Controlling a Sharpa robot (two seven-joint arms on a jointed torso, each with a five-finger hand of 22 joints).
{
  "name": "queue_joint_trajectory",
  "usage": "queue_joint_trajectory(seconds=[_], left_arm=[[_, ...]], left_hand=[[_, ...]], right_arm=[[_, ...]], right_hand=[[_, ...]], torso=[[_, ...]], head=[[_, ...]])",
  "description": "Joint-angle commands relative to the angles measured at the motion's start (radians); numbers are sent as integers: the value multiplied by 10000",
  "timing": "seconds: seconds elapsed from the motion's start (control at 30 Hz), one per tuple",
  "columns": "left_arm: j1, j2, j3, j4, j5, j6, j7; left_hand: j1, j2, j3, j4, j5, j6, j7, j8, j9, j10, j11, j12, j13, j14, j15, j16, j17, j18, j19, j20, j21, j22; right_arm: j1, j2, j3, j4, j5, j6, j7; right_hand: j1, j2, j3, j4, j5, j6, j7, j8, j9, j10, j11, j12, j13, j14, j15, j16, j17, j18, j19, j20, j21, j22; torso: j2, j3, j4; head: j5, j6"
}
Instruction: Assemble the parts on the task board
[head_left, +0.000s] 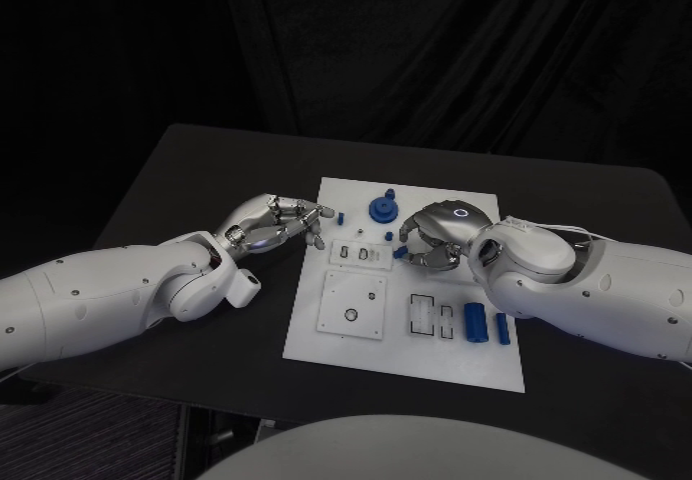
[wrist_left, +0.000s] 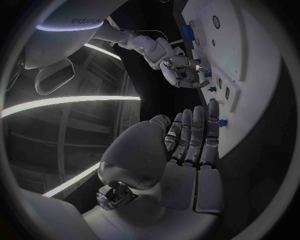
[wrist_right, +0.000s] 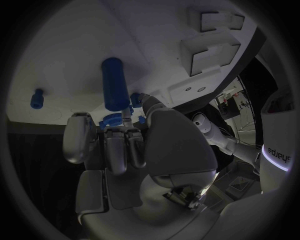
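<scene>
While the task board (head_left: 325, 345) lies mid-counter with several blue parts (head_left: 475, 323) loose at its near right, the right hand (head_left: 433, 238) curls its fingers (wrist_right: 119, 145) at a small blue part, whether pinching I cannot tell, the left hand (head_left: 274, 222) empty, fingers together, so most assembly seems left.

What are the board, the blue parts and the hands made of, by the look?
Board: looks like matte white plastic, with crisp cut-out slots and no glare; could be painted metal.
Blue parts: probably plastic, uniform colour, dull sheen; one is a toothed wheel.
Left hand and right hand: silver with bright highlights, so metal or metallic-coated shells; the frames leave it open.
</scene>
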Motion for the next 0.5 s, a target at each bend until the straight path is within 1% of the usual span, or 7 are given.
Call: queue_joint_trajectory(seconds=[0.03,0.13,0.33,0.43,0.5], left_arm=[[-19,15,8,31,16,81,82],[-19,19,8,30,16,82,81],[-21,31,8,21,16,86,83],[-22,35,8,17,16,89,82],[-23,37,8,15,16,92,83]], left_hand=[[66,-64,38,-3,36,-74,15,-35,1,-53,-25,-37,11,-70,-9,-39,8,-7,-82,1,58,10],[66,-64,38,-3,36,-74,15,-35,1,-53,-25,-37,11,-70,-9,-39,8,-7,-82,1,58,10],[66,-64,38,-3,36,-74,15,-35,1,-53,-25,-37,11,-70,-9,-39,8,-7,-82,1,58,10],[66,-64,38,-3,36,-74,15,-35,1,-53,-25,-37,11,-70,-9,-39,8,-7,-82,1,58,10],[76,-76,71,2,25,-73,26,-34,3,-52,-23,-50,37,-76,-7,-46,23,-9,-94,2,65,23]], right_arm=[[-24,14,3,12,-11,133,190],[-24,25,3,22,-10,206,311],[-24,48,3,33,-10,240,486],[-24,48,3,38,-10,166,551],[-24,43,3,43,-10,94,582]], right_hand=[[189,19,117,-17,179,73,-21,-16,-120,1024,38,26,2633,1066,56,29,2635,125,-53,7,-35,1751],[300,26,254,-69,350,354,-76,62,-265,1024,-4,26,2633,1066,25,29,2635,111,-21,-12,27,1773],[416,22,387,-138,359,596,-113,50,-420,1024,-31,26,2633,1066,1,29,2635,95,16,-33,94,1794],[523,56,512,-208,366,1002,-157,136,-518,1024,-14,26,2633,1066,5,29,2635,79,51,-41,156,1813],[656,102,604,-320,553,1510,-237,354,-476,1024,-30,26,2633,1066,-4,29,2635,57,115,-45,261,1844]], torso=[[-1,-8,-2],[-6,-6,-2],[-5,-2,2],[-5,-3,5],[-8,-3,2]], head=[[0,-2],[0,-2],[-12,-2],[2,-2],[17,-2]])
